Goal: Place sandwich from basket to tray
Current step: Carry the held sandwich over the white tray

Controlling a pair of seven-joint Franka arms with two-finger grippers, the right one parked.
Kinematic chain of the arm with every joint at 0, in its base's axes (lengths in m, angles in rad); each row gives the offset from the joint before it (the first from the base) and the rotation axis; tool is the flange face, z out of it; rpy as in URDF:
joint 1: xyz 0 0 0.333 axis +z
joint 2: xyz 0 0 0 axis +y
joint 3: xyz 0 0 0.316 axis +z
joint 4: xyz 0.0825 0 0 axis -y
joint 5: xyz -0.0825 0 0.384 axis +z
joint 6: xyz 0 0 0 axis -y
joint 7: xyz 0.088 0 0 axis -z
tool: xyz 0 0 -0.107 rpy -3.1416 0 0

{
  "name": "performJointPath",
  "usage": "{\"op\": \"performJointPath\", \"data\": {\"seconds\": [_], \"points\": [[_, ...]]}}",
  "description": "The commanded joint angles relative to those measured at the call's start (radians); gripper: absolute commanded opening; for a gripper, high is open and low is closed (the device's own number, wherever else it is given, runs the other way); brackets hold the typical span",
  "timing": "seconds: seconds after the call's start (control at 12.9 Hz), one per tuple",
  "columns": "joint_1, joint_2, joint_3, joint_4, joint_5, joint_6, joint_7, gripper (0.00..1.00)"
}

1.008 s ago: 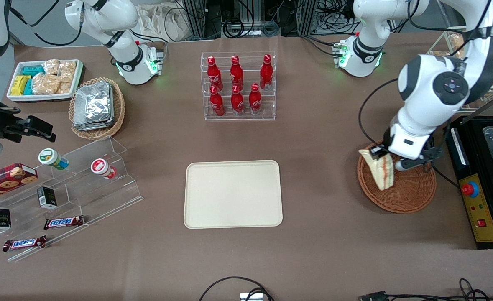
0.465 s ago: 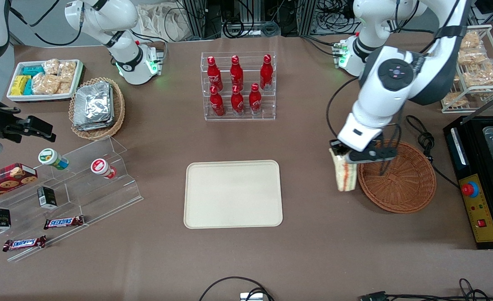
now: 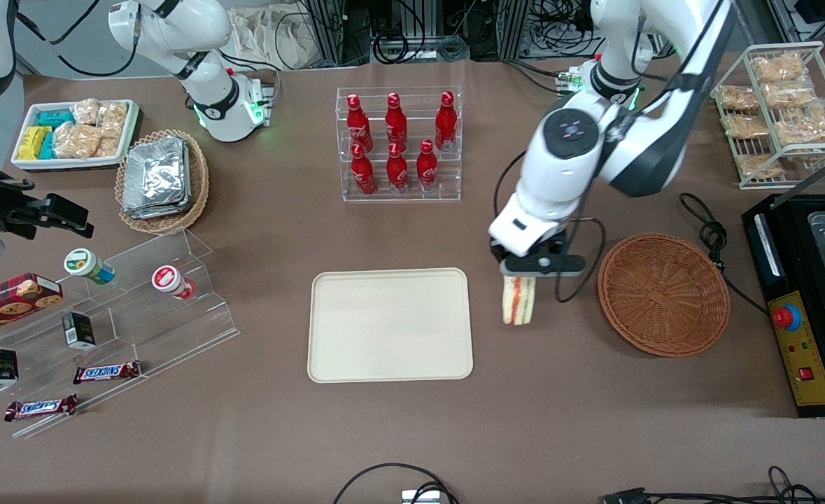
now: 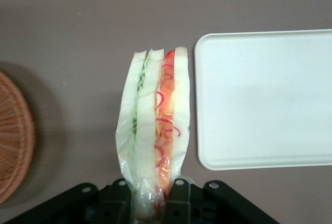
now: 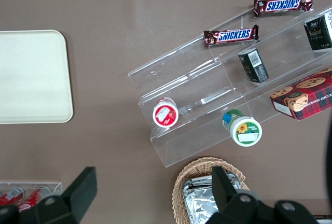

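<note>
Basket [image 3: 663,294] and tray [image 3: 390,325] hold nothing. Between them the tool [image 3: 520,269] clamps the sandwich [image 3: 518,299], hanging upright, long axis vertical, above the desk [image 3: 538,392].

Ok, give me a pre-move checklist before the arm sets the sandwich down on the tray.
1. Grip: gripper shut on the sandwich, which hangs pointing down: ok.
2. Sandwich out of the basket, nothing left inside it: ok.
3. Sandwich over the tray: not ok, it hangs over bare table between tray and basket.
4. Tray surface free to receive it: ok.
5. Path toward the tray free of other things: ok.
6. Wrapper intact where the fingers pinch it: cannot tell.
</note>
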Motion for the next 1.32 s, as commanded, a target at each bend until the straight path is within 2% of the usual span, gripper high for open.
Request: {"op": "performJointPath", "data": {"seconds": [0.0,0.16,0.39,0.85,1.24], "points": [[-0.073,0.183,0.005,0.179,0.064,-0.033,-0.063,0.13],[-0.125,0.283,0.008,0.261,0.078,-0.033,-0.066,0.13],[-0.165,0.404,0.009,0.341,0.183,-0.025,-0.162,0.14],[-0.195,0.553,0.009,0.454,0.191,-0.008,-0.170,0.14],[-0.207,0.582,0.011,0.459,0.194,0.033,-0.190,0.16]]}}
